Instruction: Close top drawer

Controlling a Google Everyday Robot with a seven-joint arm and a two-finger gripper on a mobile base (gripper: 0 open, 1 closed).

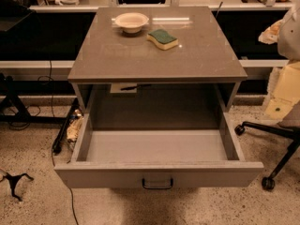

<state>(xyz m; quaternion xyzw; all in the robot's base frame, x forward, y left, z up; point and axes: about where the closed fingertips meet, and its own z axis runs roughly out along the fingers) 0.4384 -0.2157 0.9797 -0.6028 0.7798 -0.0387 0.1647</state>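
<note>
The top drawer (157, 146) of the grey-brown cabinet is pulled far out toward me and its box holds a small white item and a black pen-like object at the back left. Its flat front panel (93, 176) faces me at the bottom of the view, with a small dark wire handle (157, 183) at centre. The lower drawers are hidden beneath it. The gripper is in view at the right edge.
The cabinet top (154, 55) holds a white bowl (131, 21) and a green-and-yellow sponge (162, 39). An office chair base (276, 139) stands at the right. Cables and a black stand (14, 179) lie on the speckled floor at the left.
</note>
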